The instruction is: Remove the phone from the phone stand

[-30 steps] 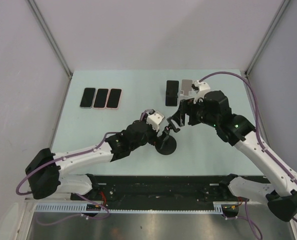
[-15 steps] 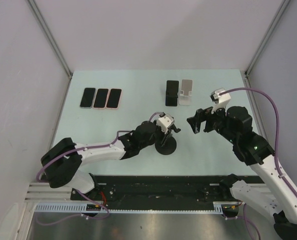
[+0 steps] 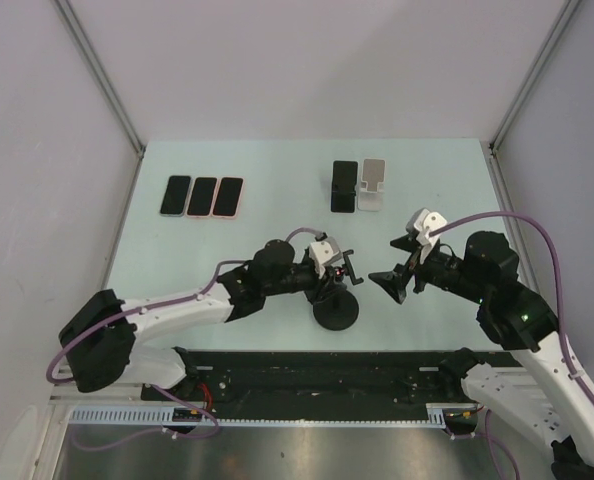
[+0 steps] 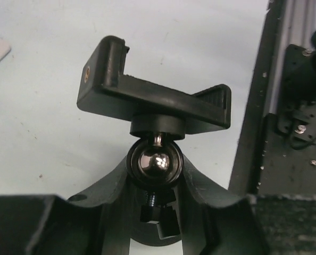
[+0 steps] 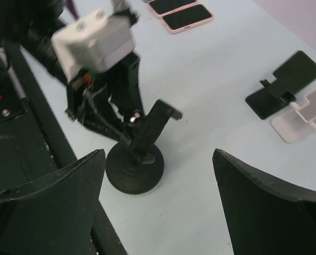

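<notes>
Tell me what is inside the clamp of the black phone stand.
Nothing: the clamp of the phone stand holds no phone; only bare table shows behind it. Below, the left fingers grip its ball joint, hiding most of the base.

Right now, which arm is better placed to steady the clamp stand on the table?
Left. The left gripper is closed on the ball joint of the clamp stand, under its empty clamp. The right gripper hangs open off to the stand's right, touching nothing.
</notes>
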You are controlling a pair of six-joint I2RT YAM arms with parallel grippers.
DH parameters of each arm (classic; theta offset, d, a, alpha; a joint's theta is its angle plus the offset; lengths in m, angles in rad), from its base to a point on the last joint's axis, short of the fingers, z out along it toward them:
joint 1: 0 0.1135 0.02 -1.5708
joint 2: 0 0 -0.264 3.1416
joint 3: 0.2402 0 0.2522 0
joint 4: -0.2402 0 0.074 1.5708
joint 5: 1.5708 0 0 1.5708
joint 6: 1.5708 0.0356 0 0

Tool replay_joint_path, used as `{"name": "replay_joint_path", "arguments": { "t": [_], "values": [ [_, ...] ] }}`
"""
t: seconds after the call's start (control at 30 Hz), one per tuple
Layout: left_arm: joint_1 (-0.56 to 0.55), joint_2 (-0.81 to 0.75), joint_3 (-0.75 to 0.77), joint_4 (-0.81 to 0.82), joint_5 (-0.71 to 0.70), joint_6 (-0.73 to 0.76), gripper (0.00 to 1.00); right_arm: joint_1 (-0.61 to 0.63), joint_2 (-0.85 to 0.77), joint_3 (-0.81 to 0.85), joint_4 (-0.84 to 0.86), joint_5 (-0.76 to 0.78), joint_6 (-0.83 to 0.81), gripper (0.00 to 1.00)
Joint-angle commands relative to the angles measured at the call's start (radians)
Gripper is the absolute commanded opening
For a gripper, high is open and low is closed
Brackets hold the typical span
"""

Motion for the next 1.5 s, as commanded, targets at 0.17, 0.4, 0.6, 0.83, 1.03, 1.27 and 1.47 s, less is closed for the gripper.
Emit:
{"name": "replay_joint_path", "arguments": {
  "t": [0.17, 0.4, 0.6, 0.83, 1.03, 1.27, 1.47],
  "values": [
    [0.096, -0.145, 0.068, 0.065, 0.310, -0.085, 0.01, 0.086, 0.026, 0.002, -0.053, -0.157, -0.113, 0.81],
    [0.096, -0.170, 0.098, 0.026, 0.432, -0.111, 0.01, 0.201, 0.107, 0.004, -0.031, -0.118, -0.135, 0.77],
    [0.096, -0.185, 0.119, -0.007, 0.450, -0.111, 0.02, 0.257, 0.147, 0.002, -0.013, -0.094, -0.133, 0.72],
    [0.096, -0.185, 0.137, -0.026, 0.462, -0.114, 0.02, 0.277, 0.150, 0.004, 0.004, -0.085, -0.125, 0.56],
    [0.096, -0.187, 0.141, -0.034, 0.459, -0.108, 0.02, 0.283, 0.166, 0.005, 0.005, -0.094, -0.113, 0.29],
    [0.092, -0.191, 0.121, -0.040, 0.357, -0.061, 0.01, 0.288, 0.159, 0.007, 0.058, -0.111, -0.047, 0.00],
    [0.073, -0.182, 0.098, -0.044, 0.280, -0.024, 0.18, 0.288, 0.159, 0.007, 0.107, -0.098, -0.003, 0.00]
  ]
}}
